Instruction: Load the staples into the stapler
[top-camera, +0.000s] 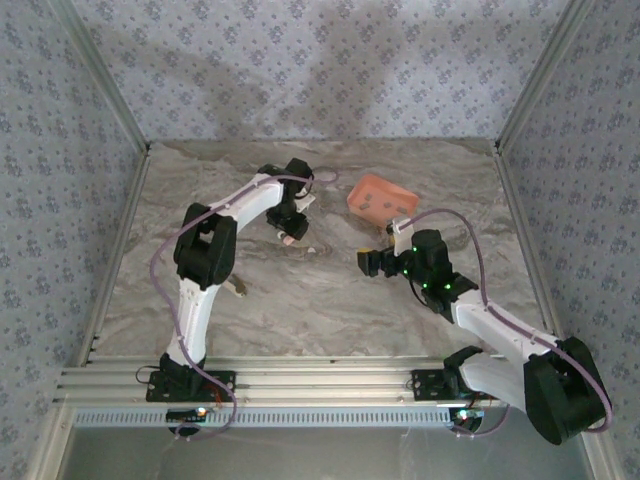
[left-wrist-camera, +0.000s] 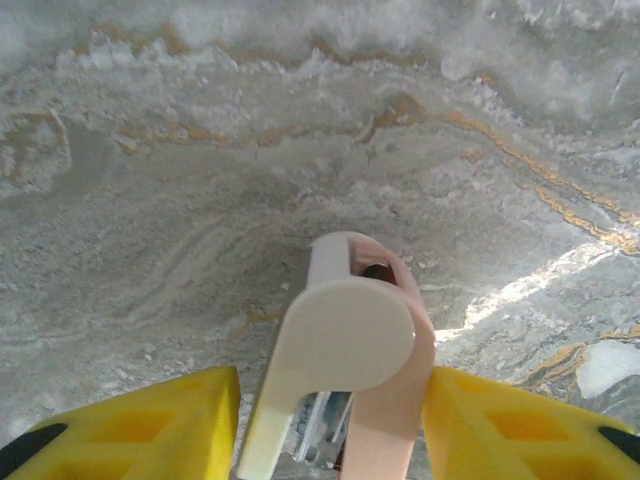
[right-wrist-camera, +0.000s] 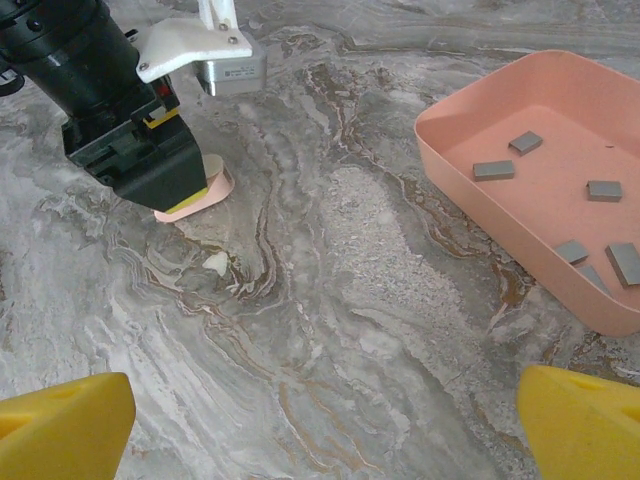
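Observation:
The stapler (left-wrist-camera: 345, 330), pale pink and white, stands between my left gripper's (left-wrist-camera: 330, 410) yellow fingers, and both fingers are closing around it. Its white part and pink part are spread apart, and a thin metal rail (left-wrist-camera: 322, 430) shows between them. From the right wrist the stapler (right-wrist-camera: 195, 200) rests on the marble under the left gripper (right-wrist-camera: 165, 185). Several grey staples (right-wrist-camera: 494, 170) lie in the salmon tray (right-wrist-camera: 450, 150). My right gripper (right-wrist-camera: 320, 420) hangs open over bare marble, to the right of the stapler and short of the tray. From above, the left gripper (top-camera: 287, 228) is mid-table and the right gripper (top-camera: 368, 262) is to its right.
The salmon tray (top-camera: 380, 197) sits at the back right of the marble table (top-camera: 300, 300). Patterned walls and metal rails (top-camera: 120, 210) enclose the table on three sides. Open marble lies between the two grippers.

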